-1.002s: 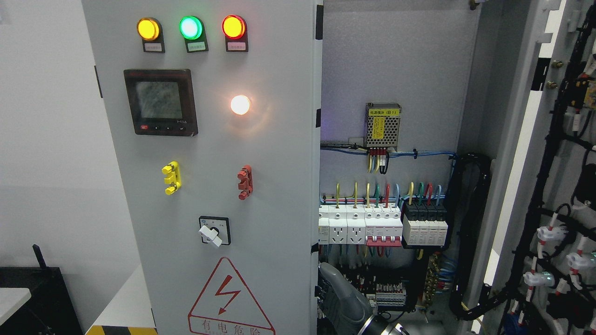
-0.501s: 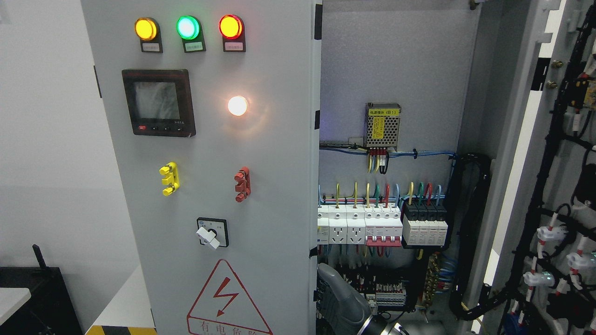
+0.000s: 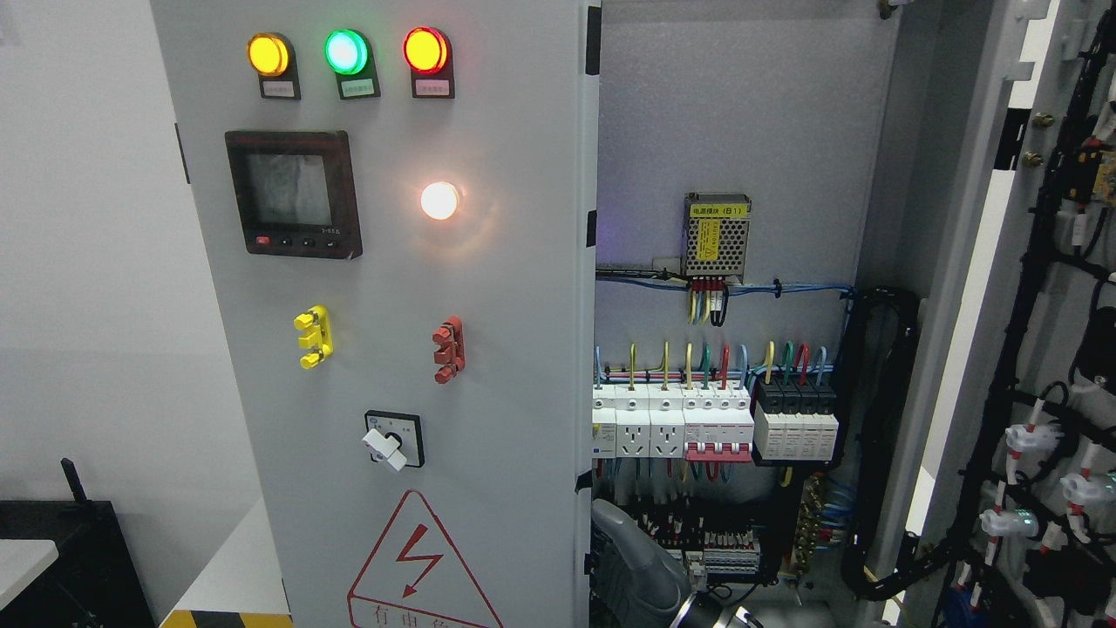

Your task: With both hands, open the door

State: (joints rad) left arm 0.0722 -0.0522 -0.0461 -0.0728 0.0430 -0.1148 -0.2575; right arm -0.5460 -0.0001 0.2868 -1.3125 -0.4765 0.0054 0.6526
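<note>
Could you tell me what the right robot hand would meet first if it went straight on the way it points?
Pointing up-left, the right robot hand would probably meet the free edge of the panel door first; depth is unclear.

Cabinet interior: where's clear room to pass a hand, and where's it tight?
Free: the bare back panel above the power supply, and the grey strip between its wiring and the breaker row. Crowded: below the breakers, where terminal blocks and a hand fill the bottom; also the black cable bundle along the right wall.
</note>
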